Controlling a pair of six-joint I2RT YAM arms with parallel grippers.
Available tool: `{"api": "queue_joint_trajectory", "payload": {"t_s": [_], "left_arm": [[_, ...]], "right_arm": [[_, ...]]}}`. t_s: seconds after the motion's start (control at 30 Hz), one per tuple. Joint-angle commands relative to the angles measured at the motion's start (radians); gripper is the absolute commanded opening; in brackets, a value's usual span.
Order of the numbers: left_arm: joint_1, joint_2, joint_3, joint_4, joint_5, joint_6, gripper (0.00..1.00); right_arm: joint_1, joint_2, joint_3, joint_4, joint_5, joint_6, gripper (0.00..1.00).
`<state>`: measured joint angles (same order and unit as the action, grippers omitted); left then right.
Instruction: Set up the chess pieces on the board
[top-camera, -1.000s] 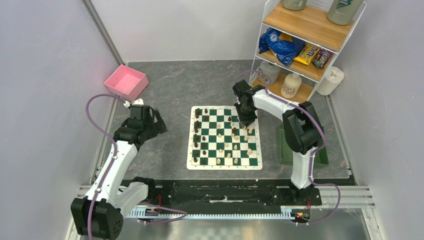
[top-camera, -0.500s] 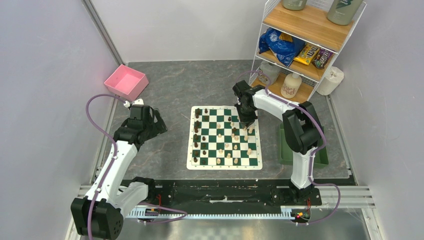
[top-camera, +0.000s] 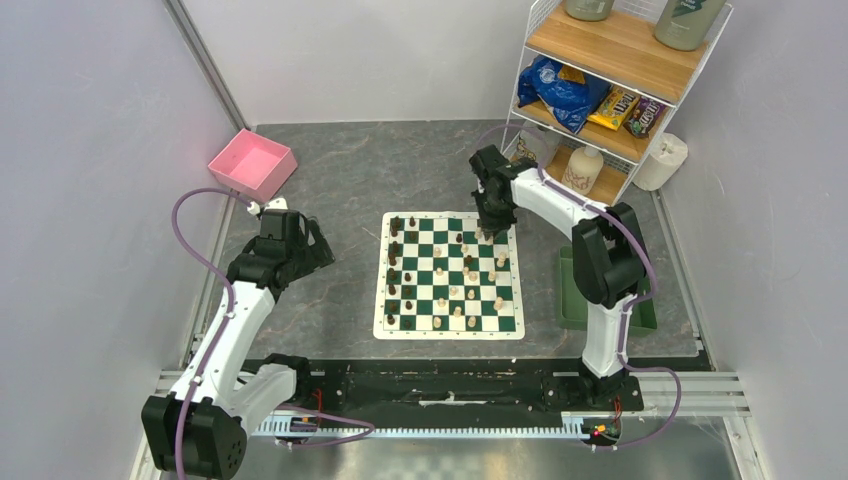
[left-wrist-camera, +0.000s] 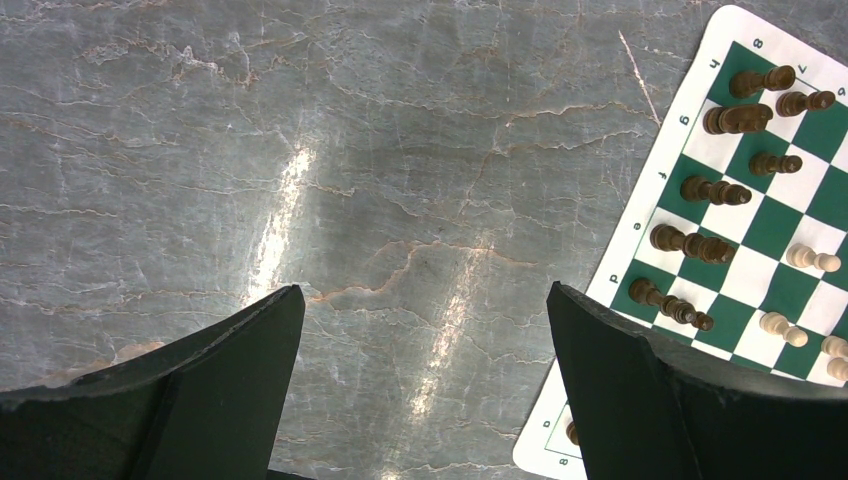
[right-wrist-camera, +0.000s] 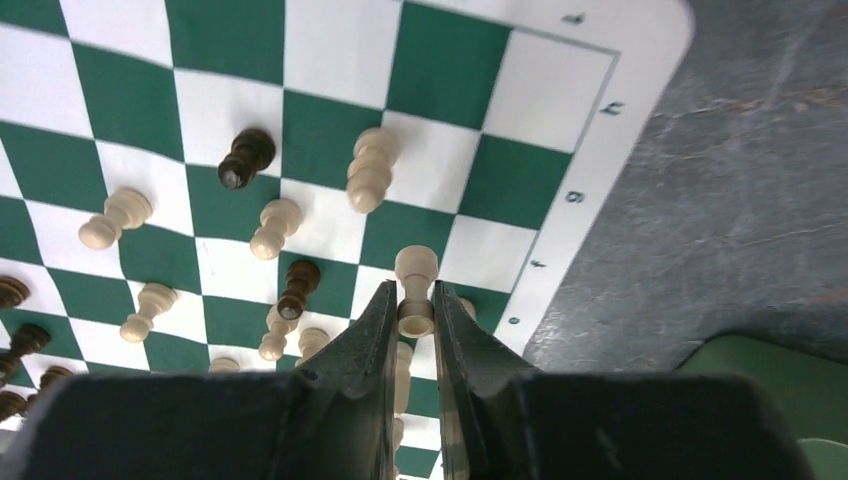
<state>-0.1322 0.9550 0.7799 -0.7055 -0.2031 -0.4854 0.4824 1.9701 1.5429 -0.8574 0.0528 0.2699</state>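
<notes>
Left arm (top-camera: 228, 325) folded at left of frame; left gripper (left-wrist-camera: 420, 300) faces down, jaws spread wide, nothing between them. Right arm (top-camera: 550, 205) reaches toward upper centre; right gripper (right-wrist-camera: 411, 295) pinches a pale chess piece (right-wrist-camera: 416, 266).

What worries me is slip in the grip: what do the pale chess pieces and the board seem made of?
Pale chess pieces: probably turned wood, cream-tan with a soft sheen; ringed, lathe-like profiles suggest it. Board: seemingly a thin printed vinyl-type mat, matte; it lies flat with a rounded corner and printed letters.
</notes>
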Motion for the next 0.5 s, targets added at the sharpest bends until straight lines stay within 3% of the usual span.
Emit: {"api": "queue_joint_trajectory", "payload": {"t_s": [0.0, 0.47], "left_arm": [[0.0, -0.009, 0.03, 0.009, 0.001, 0.024, 0.99], [0.0, -0.009, 0.03, 0.009, 0.001, 0.026, 0.98]], "right_arm": [[-0.045, -0.023, 0.079, -0.024, 0.043, 0.006, 0.21], [-0.12, 0.138, 0.229, -0.051, 0.047, -0.01, 0.21]]}}
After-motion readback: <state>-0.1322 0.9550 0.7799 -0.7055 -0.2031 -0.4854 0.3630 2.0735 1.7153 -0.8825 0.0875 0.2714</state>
